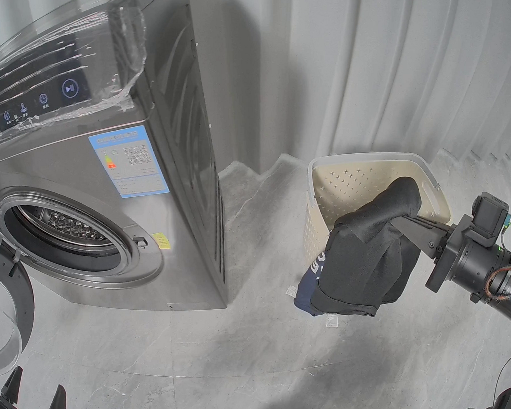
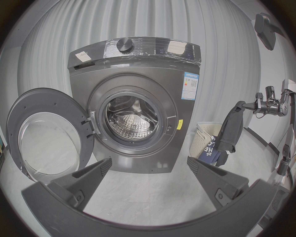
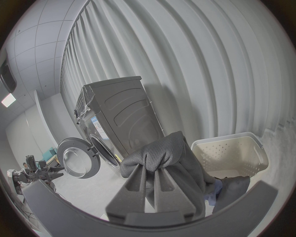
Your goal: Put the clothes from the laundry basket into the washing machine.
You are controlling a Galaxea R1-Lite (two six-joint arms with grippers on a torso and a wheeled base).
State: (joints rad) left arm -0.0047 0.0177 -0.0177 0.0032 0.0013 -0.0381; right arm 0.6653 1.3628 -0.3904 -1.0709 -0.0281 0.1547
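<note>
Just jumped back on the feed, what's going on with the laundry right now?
The right gripper is shut on a dark grey garment, holding it up over the front of the laundry basket. A navy garment hangs below it; I cannot tell whether it is lifted too or draped on the basket. The washing machine has its door swung open, with no clothes visible in the drum. The left gripper is open, low before the machine, holding nothing.

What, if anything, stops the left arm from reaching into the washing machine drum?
Probably nothing, so likely yes: the door is swung wide open, and the drum faces the open, empty left gripper unobstructed.
</note>
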